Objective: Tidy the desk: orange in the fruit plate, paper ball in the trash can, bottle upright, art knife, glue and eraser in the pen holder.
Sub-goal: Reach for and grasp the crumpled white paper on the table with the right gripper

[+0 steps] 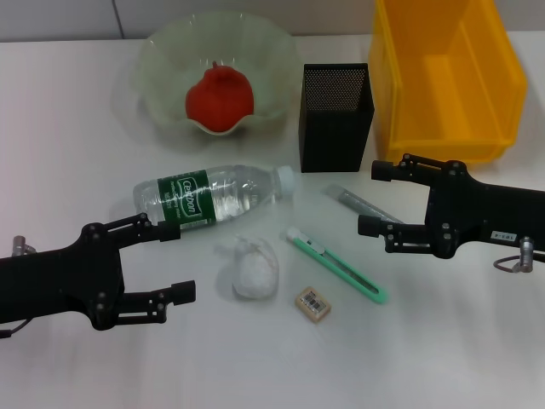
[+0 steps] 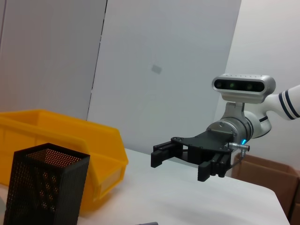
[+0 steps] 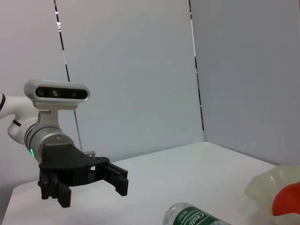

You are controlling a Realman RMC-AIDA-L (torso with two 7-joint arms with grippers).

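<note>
Two grippers hover with jaws spread: left gripper [image 1: 174, 262] near the bottle [image 1: 213, 195], right gripper [image 1: 375, 198] above the glue [image 1: 362, 204]. Grasp the bottle mid-body; it lies at centre, long axis left-right, cap right. The art knife [image 1: 336, 265] runs diagonally, far-left to near-right.

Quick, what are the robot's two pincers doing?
Left pincer: open, holding nothing.
Right pincer: open, holding nothing.
</note>
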